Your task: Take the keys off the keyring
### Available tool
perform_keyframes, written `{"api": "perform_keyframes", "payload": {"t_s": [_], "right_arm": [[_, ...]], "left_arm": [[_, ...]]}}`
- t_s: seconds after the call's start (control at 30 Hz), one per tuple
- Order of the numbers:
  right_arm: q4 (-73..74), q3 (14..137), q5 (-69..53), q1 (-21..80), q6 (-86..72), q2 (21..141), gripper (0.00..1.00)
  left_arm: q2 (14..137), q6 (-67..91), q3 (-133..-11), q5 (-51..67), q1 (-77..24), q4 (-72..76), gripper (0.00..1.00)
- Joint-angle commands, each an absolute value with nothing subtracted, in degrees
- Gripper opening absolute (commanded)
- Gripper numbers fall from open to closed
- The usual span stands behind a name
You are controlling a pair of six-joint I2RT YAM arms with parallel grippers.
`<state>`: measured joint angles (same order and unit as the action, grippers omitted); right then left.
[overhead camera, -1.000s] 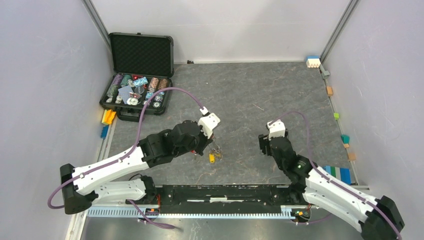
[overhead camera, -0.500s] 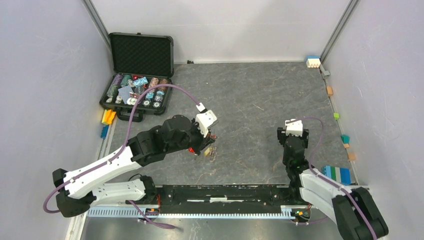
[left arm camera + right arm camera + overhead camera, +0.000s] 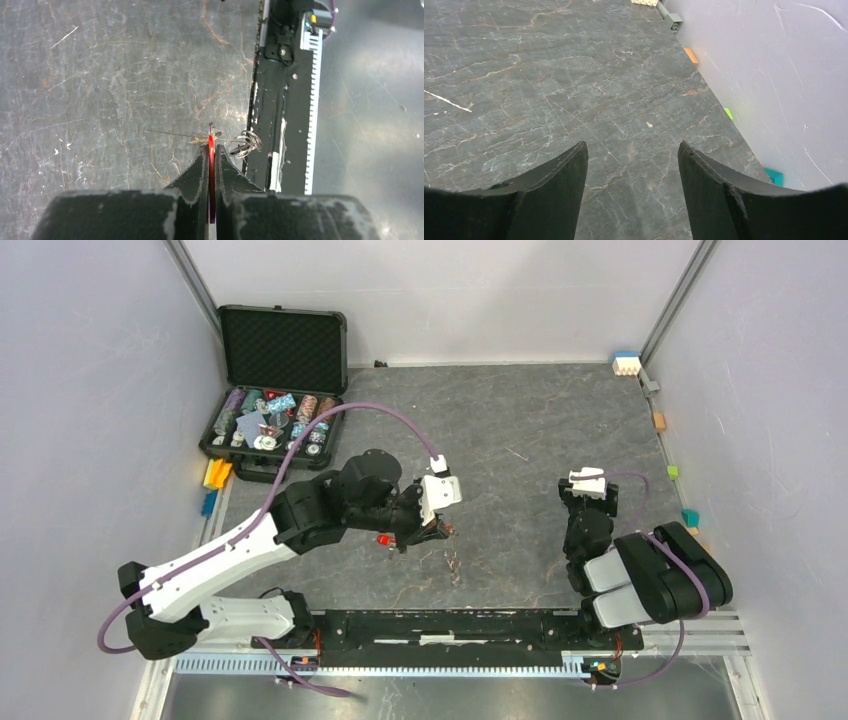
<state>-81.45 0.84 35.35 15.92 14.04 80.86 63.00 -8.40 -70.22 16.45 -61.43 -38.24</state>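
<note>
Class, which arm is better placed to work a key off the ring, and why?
The left arm: jaws shut on a red key, silver rings right beside it. The right arm sits folded aside, jaws open and empty.

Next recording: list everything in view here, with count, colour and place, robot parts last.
table: one, dark grey marbled, under everything
case: one, black, open, far left corner
poker chips: many, multicoloured, inside the case
blocks by the case: a few, yellow and blue, left edge
blocks by the right wall: several, mixed colours, right edge
keys: at least two, red heads, one pinched edge-on, near middle, another on the table
silver rings: a few, silver, hanging beside the held key
left gripper: one, black, shut on one key
right gripper: one, black, open and empty, right side
</note>
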Motion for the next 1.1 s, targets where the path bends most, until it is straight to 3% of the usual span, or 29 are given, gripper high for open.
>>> {"api": "perform_keyframes", "payload": {"t_s": [0.0,0.07,0.1,0.13,0.57,1.07], "right_arm": [[-94.8,-10.8,32.4,14.9,14.9,80.0,0.73],[-95.7,-10.2,33.2,14.8,15.0,81.1,0.78],[-97.3,-10.5,33.4,14.8,15.3,81.6,0.97],[-97.1,-10.7,33.4,14.9,15.1,81.3,0.98],[-95.4,-10.0,33.2,14.8,14.9,81.1,0.98],[-95.4,-10.1,33.2,14.7,14.9,81.1,0.98]], "left_arm": [[65.3,-18.5,-77.7,23.0,-61.2,-44.1,0.02],[66.9,-21.1,-80.8,23.5,-61.1,-47.9,0.02],[67.7,-22.3,-82.3,23.8,-61.1,-49.3,0.02],[68.2,-23.5,-84.1,24.3,-61.1,-51.1,0.02],[74.0,-31.4,-93.8,24.3,-61.2,-63.6,0.02],[73.9,-30.8,-93.6,23.9,-61.5,-65.0,0.02]]}}
